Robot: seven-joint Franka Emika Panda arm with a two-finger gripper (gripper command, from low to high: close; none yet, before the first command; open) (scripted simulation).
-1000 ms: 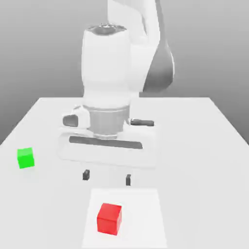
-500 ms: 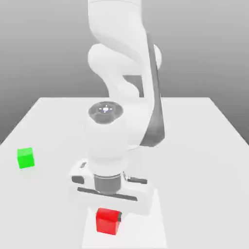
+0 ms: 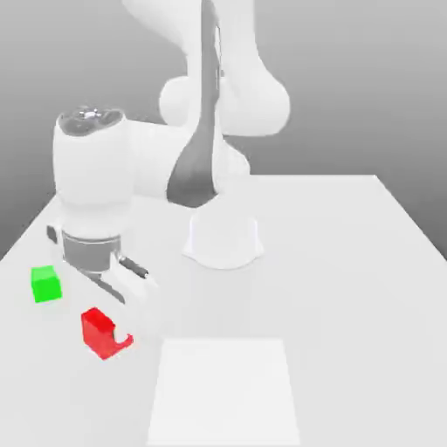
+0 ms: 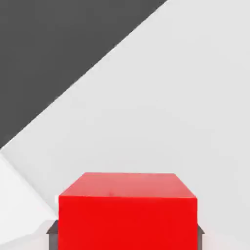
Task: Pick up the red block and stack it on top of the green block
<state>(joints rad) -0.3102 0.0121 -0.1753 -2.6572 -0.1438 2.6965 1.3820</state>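
In the exterior view, the arm (image 3: 92,179) reaches over the bench (image 3: 349,288) from the far side, its upper parts bending toward the exterior view's left. Its wrist hangs on that left side, with the jaws beneath it closed on the red block (image 3: 98,332). The block is on the left half of the view, and a pale part of the jaws covers some of its right side. It is turned at an angle, with one corner toward the near side.

The green block (image 3: 46,285) sits on the bench farther left and a little farther back, near the bench's left edge. The two blocks are apart, the red one to the right of the green one and nearer; it is not on top of it. A white square (image 3: 223,393) lies flat at the near side, to the right of the red block, with nothing on it.

In the hand view, the red block is gripped between the jaws, whose dark pads (image 4: 53,238) touch it on two opposite sides. One broad face and a narrower, duller one can be seen. Past it stretches the pale bench, cut by a straight slanting edge against a dark grey area (image 4: 53,49).
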